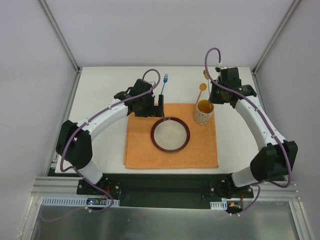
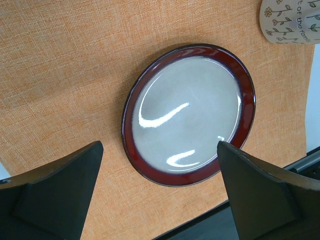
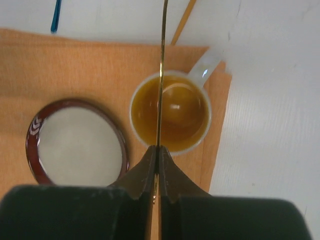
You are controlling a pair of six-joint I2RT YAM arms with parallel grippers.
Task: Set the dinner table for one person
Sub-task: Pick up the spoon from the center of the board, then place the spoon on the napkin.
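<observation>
- Right gripper (image 3: 157, 152): jaws pinched tight on a thin gold utensil (image 3: 161, 75), seen edge-on, its kind not discernible. It is held above the mug (image 3: 185, 110) at the far right corner of the orange placemat (image 1: 145, 150), probably for laying beside the plate (image 1: 170, 134).
- Left gripper (image 2: 157, 150): jaws spread fully and empty, poised over the placemat's far left part. It looks free to take the blue fork (image 1: 164, 80) lying just beyond the placemat.
- Dinner table (image 1: 100, 85): flat white rectangle with grey posts at its far corners. It underlies the placemat and extends past it on every side.
</observation>
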